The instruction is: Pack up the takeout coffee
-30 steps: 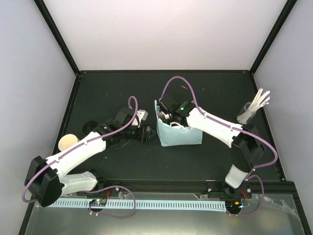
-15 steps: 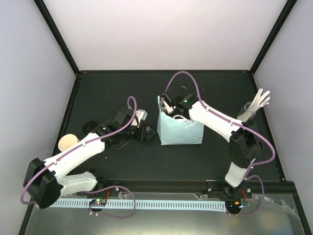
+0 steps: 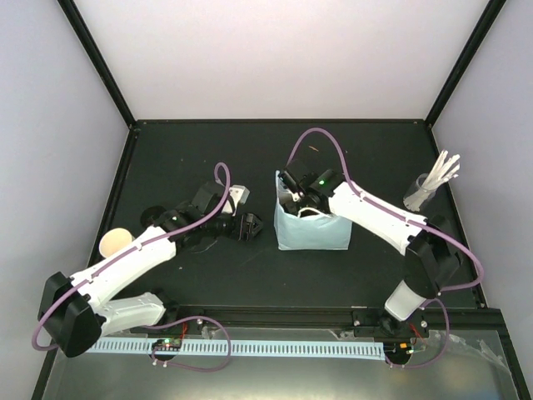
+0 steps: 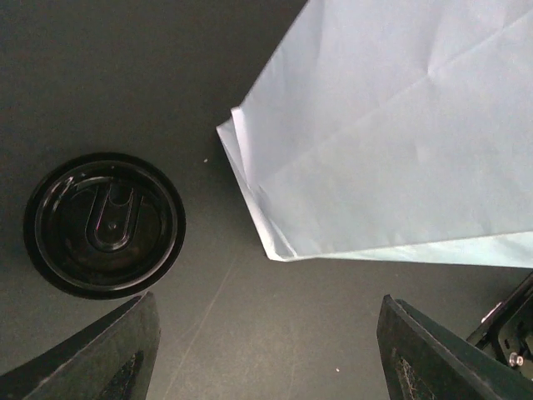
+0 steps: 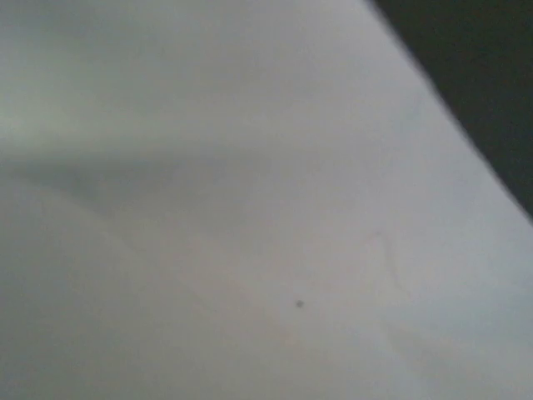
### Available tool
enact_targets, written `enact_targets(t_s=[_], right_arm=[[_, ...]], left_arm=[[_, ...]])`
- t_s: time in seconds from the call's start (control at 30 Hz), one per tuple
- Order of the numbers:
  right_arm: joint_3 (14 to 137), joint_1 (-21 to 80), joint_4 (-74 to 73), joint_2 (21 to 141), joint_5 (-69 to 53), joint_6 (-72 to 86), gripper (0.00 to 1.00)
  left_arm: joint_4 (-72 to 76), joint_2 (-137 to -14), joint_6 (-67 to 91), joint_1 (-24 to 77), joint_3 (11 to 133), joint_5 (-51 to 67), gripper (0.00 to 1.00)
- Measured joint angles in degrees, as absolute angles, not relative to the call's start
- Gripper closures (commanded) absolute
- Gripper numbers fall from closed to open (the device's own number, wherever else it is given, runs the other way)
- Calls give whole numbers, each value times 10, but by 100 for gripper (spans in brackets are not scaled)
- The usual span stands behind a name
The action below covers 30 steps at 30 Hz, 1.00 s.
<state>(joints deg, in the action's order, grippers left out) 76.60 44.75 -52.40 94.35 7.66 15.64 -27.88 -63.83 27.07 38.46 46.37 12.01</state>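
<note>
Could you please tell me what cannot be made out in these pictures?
Right wrist view: only a blurred pale surface; no fingers show.
Top view: the right gripper sits at the mouth of the light-blue bag; its jaws and the bag's contents are hidden by wrist and paper.
Top view: the cream cup is partly behind the left arm.

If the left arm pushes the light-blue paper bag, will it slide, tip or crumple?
Likely crumples first: the paper bag shows creases, so its walls seem thin and floppy. It stands upright on the table, so it may also tip.
</note>
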Motion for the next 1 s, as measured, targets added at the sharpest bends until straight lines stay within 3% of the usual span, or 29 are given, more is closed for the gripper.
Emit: enact_targets(t_s=[0.27, 0.7, 1.0], right_arm=[[810, 463, -619, 893, 101, 159, 0], [831, 476, -636, 788, 122, 153, 0], [833, 476, -609, 688, 146, 154, 0]], left_arm=[[-314, -627, 261, 387, 508, 112, 25], [-352, -631, 192, 387, 645, 108, 18], [-354, -726, 90, 393, 758, 149, 16]])
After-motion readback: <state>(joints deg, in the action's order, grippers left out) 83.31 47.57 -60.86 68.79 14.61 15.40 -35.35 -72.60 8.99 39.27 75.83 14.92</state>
